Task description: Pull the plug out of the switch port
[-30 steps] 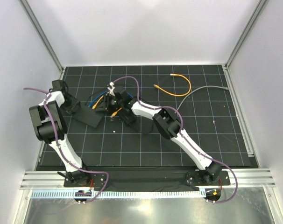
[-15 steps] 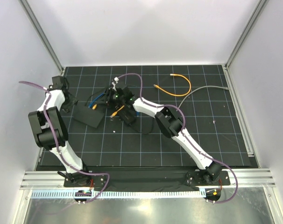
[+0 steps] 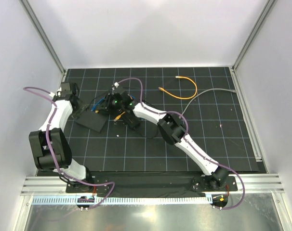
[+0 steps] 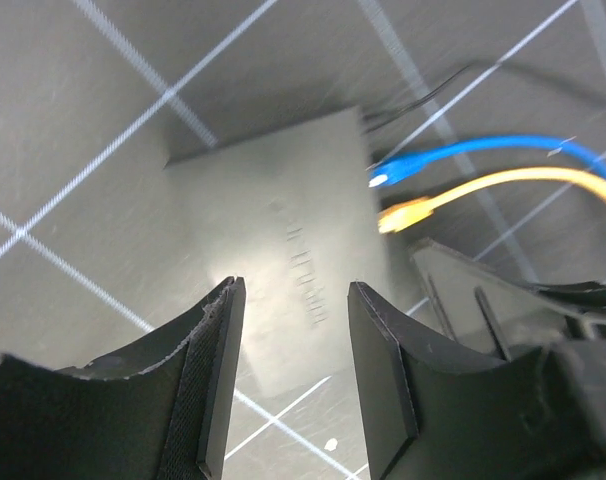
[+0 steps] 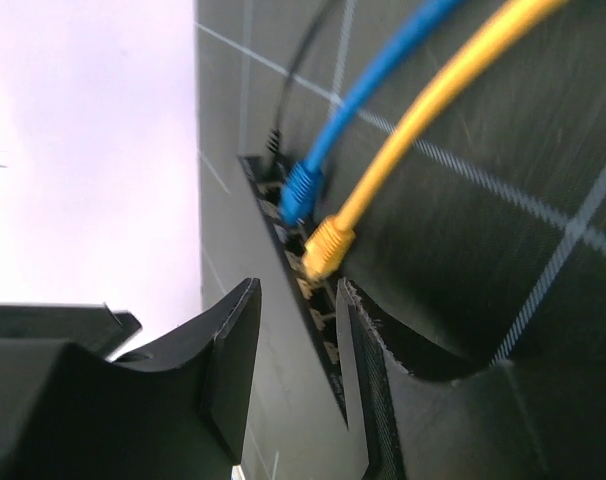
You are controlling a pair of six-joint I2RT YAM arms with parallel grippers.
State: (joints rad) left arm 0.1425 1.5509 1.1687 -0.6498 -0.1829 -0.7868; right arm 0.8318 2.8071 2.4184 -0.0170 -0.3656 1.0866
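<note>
We are nearest the plugs with the right arm.
Our right gripper (image 5: 301, 350), jaws narrowly parted and empty, has the yellow plug (image 5: 328, 245) just ahead in the switch (image 5: 308, 300), blue plug (image 5: 301, 190) beyond; left gripper (image 4: 288, 375), open, hovers over the switch's top.

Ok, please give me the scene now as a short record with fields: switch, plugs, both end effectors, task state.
switch: flat black box, lying on the grid mat
blue plug: seated in a port
yellow plug: seated in a port beside the blue plug
left end effector: open, above the switch top, holding nothing
right end effector: open, facing the port row, close to the yellow plug
task state: no plug pulled out yet
</note>
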